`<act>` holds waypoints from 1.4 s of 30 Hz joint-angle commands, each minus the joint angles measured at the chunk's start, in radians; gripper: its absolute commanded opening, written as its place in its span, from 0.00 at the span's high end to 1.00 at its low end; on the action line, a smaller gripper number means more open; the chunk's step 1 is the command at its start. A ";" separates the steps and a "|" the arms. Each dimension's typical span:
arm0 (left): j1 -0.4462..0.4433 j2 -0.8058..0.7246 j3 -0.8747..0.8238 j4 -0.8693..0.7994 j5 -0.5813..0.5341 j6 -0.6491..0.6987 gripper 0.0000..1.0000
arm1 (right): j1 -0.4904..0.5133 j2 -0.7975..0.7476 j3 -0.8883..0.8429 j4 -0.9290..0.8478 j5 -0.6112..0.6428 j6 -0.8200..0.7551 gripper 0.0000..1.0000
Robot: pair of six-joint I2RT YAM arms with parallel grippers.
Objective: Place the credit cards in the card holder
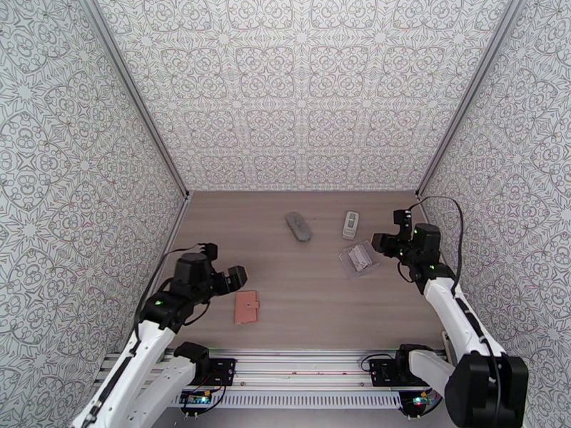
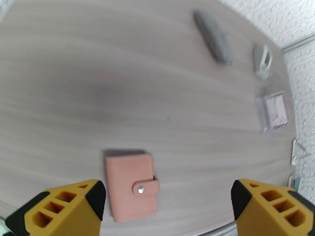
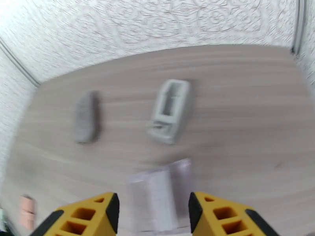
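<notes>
step: card pick-up, not done yet | credit cards [image 2: 276, 111] seemingly inside clear case, counter's [image 1: 300, 294] right | right gripper [image 3: 153, 205] jaws parted over it | left gripper [image 2: 168, 193] jaws wide, empty | next: open pink holder, get cards out of case

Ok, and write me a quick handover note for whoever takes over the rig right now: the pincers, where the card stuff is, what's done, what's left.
Left pincer: open wide, hovering over the pink card holder, holding nothing.
Right pincer: open, above the clear case, gripping nothing as far as I can tell.
Card holder: lying flat, flap snapped shut.
Credit cards: probably the pale flat pieces inside the clear case; too blurred to be sure.
Done: no step visibly finished.
Left: open the holder, get the cards out of the case, slot them in.
</notes>
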 commanded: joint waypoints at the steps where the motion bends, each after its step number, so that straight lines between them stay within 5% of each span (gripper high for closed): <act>1: -0.073 0.066 -0.074 0.076 -0.118 -0.103 0.10 | 0.070 -0.052 -0.021 -0.019 -0.087 0.136 0.49; 9: -0.101 0.068 -0.187 0.098 -0.194 -0.164 0.14 | 0.439 -0.017 -0.088 0.040 0.078 0.310 0.55; 19: -0.089 0.001 -0.309 0.135 -0.170 -0.221 0.27 | 0.767 0.338 -0.042 0.244 0.153 0.493 0.63; 29: -0.054 0.047 -0.341 0.242 -0.086 -0.211 0.50 | 0.916 0.576 0.074 0.308 0.144 0.560 0.67; 37: -0.056 0.100 -0.344 0.276 -0.089 -0.221 0.53 | 0.976 0.685 0.145 0.341 0.118 0.597 0.68; 42: -0.059 0.106 -0.330 0.202 -0.197 -0.278 0.48 | 1.001 0.719 0.179 0.339 0.121 0.604 0.68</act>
